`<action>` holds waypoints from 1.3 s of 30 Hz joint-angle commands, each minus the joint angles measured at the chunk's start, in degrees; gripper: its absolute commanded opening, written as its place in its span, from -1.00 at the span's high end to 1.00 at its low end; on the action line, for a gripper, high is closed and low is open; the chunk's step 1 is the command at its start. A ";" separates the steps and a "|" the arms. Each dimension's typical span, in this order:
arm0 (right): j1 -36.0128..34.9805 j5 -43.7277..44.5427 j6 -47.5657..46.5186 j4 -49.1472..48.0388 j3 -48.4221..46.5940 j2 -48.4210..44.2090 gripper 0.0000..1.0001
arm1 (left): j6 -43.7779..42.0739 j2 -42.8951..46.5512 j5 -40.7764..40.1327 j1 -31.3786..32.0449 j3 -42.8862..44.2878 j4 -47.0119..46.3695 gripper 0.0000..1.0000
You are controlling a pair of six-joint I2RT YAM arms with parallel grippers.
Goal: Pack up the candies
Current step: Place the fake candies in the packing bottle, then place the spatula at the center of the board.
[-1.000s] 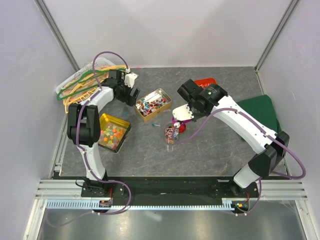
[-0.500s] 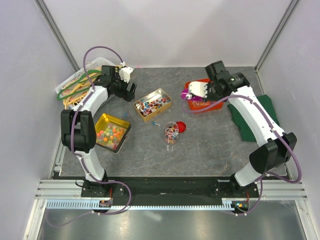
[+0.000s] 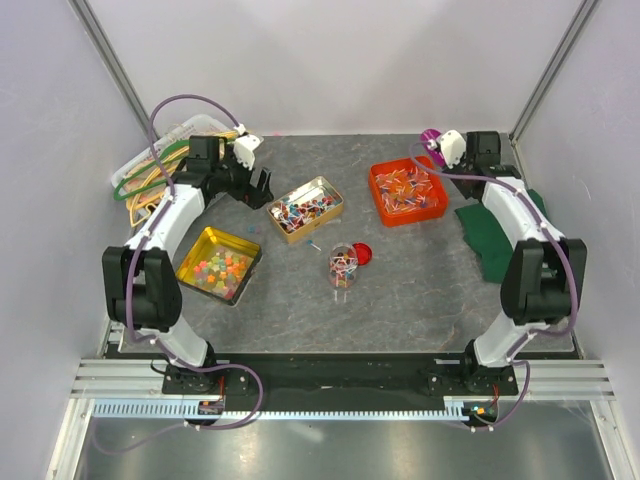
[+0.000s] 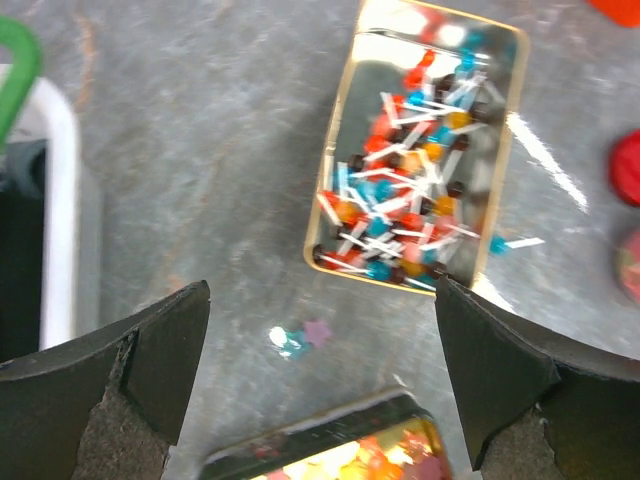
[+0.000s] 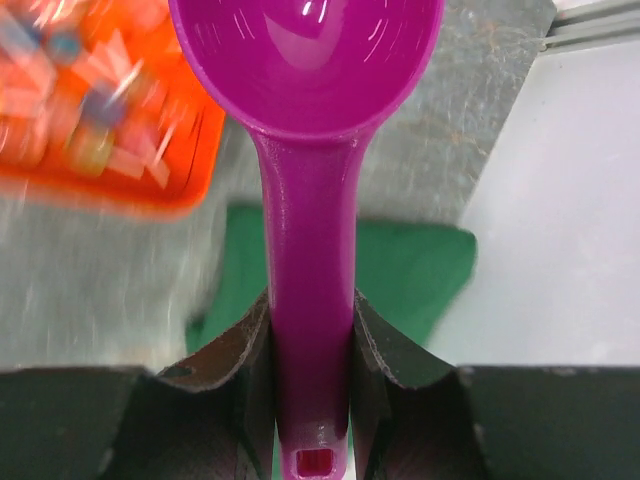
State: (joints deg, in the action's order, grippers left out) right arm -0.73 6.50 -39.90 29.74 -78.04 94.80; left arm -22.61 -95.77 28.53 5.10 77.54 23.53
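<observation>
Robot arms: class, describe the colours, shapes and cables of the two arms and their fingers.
The left arm and right arm match: white shells on the links, bulky black joints, black bases. A purple cable loops along each. Their fingers are matte black, flat and wedge-shaped.

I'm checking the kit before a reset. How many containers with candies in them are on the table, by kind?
Gold tins: 2
Orange tray: 1
Clear jar: 1
Total: 4
</observation>
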 commanded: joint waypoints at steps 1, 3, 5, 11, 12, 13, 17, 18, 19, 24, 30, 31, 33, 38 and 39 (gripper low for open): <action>3.01 0.79 10.97 -14.09 -2.19 8.08 1.00 | -2.60 4.88 5.92 -0.18 -3.62 -0.15 -0.99; 4.07 0.44 12.47 -14.35 -3.78 11.09 1.00 | -3.84 6.11 6.01 -0.18 -5.37 0.64 -0.99; 4.59 0.71 13.35 -15.58 -5.19 14.43 1.00 | -4.72 8.04 6.09 -0.18 -6.52 0.81 -0.99; 4.60 0.09 14.41 -16.11 -6.69 19.27 0.93 | -5.25 13.92 8.29 -0.18 -11.00 1.08 -0.99; 4.60 0.09 14.32 -16.29 -6.69 19.63 0.91 | -5.42 14.46 8.64 -0.18 -12.05 1.08 -0.99; 4.69 0.00 14.24 -16.29 -6.69 20.15 0.89 | -5.77 15.16 9.51 -0.27 -12.49 1.25 -0.99; 4.60 -0.61 14.15 -16.73 -6.07 21.12 0.74 | -7.01 17.01 11.19 -0.18 -13.73 2.48 -0.99; 4.69 -0.87 14.06 -16.90 -5.90 21.47 0.72 | -7.36 17.54 11.37 -0.27 -13.82 2.66 -0.99; 4.69 -0.88 14.15 -17.17 -5.90 21.65 0.71 | -7.45 17.80 11.80 -0.18 -13.90 2.75 -0.99; 4.69 -3.51 14.50 -17.43 -6.25 22.70 0.68 | -7.62 20.09 13.39 -0.18 -15.83 3.19 -0.99; 4.69 -6.24 15.03 -16.03 -7.56 24.55 0.62 | -7.97 22.73 13.39 -0.18 -17.60 4.07 -0.99; 4.69 -6.24 15.03 -15.76 -7.65 24.64 0.58 | -7.97 22.99 13.39 -0.18 -17.68 4.24 -0.99; 4.69 -7.98 15.11 -15.41 -7.57 24.81 0.49 | -7.97 23.87 13.13 -0.18 -18.03 4.24 -0.99; 4.69 -9.66 15.47 -15.06 -6.78 24.55 0.31 | -7.54 25.01 13.04 -0.18 -18.39 4.42 -0.99; 4.69 -9.75 15.47 -14.97 -6.69 24.38 0.30 | -7.54 25.10 13.04 -0.18 -18.39 4.51 -0.99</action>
State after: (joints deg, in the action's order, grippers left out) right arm 4.16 0.30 -25.26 14.83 -83.09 119.22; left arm -28.62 -72.79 39.72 5.10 59.57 27.81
